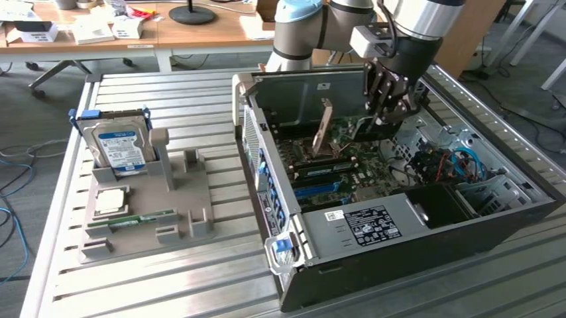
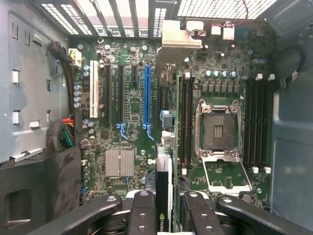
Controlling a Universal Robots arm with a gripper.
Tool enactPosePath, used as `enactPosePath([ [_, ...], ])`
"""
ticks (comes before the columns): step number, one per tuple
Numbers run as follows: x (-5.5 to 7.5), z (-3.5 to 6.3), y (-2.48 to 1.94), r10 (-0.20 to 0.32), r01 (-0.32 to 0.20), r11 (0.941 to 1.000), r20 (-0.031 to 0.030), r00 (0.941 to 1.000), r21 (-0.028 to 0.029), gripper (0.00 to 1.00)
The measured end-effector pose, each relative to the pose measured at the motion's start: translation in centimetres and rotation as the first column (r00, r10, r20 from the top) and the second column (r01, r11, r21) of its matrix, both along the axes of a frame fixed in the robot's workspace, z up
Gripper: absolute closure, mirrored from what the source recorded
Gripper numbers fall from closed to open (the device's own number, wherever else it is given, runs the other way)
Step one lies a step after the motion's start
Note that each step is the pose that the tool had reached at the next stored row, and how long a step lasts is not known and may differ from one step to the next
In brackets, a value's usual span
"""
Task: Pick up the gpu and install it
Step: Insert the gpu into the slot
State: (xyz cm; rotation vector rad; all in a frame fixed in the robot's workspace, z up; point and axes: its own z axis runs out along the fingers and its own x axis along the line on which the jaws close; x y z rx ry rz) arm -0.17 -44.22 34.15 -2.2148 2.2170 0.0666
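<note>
So at this point the gpu [image 1: 325, 127], a green circuit card with a black NVIDIA-marked cooler cover on one side, was up on its edge inside the open black metal computer case [image 1: 380, 265]. It was over the green motherboard [image 1: 354, 167], well apart from the grey plastic holder [image 1: 177, 199] out on the slatted metal table [image 1: 132, 278].

The black gripper [image 1: 389, 119] was reaching down into the case from above and was clamped on the card. In the wrist view you looked straight down the card's top edge [image 2: 164, 191], and it sat right in the gap between the two black fingers [image 2: 144, 213], one on each flat face. The far end of the card, with its shiny silver bracket [image 2: 178, 41], pointed toward the vented rear wall of the case.

From the wrist view, the card lined up just beside the long blue slot [image 2: 146, 95], between that slot and the empty CPU socket [image 2: 218, 129]. Couldn't tell whether its bottom edge was touching the board or just above it.

Back on the holder, the silver hard drive with the blue-white label [image 1: 119, 146] stood upright and the narrow green memory stick [image 1: 142, 218] lay flat.
</note>
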Motion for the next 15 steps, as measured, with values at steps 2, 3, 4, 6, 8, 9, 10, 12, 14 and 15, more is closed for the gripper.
enactPosePath([
  [2,0.0,-0.16,0.0,0.0,0.0,1.0,0.0,1.0,0.0,0.73],
  [3,0.0,-0.24,0.0,0.0,0.0,1.0,0.0,1.0,-0.0001,0.73],
  [4,0.0,-0.33,0.0,0.0,0.0,1.0,-0.0001,1.0,-0.0001,0.73],
  [6,0.0,-0.52,0.0,0.0,0.0,1.0,0.0,1.0,-0.0001,0.73],
  [8,0.0,-0.7,0.0,0.0,0.0,1.0,0.0,1.0,-0.0001,0.73],
  [9,0.0,-0.78,0.0,0.0,0.0,1.0,0.0,1.0,-0.0001,0.73],
  [10,0.0,-0.84,0.0,0.0,0.0,1.0,0.0,1.0,-0.0001,0.73],
  [12,0.0,-0.92,0.0,0.0,0.0,1.0,-0.0001,1.0,-0.0002,0.73],
  [14,0.0,-1.03,0.0,0.0,0.0,1.0,0.0,1.0,0.0,0.73],
  [15,0.0,-1.08,0.0,0.0,0.0,1.0,0.0,1.0,0.0,0.73],
])
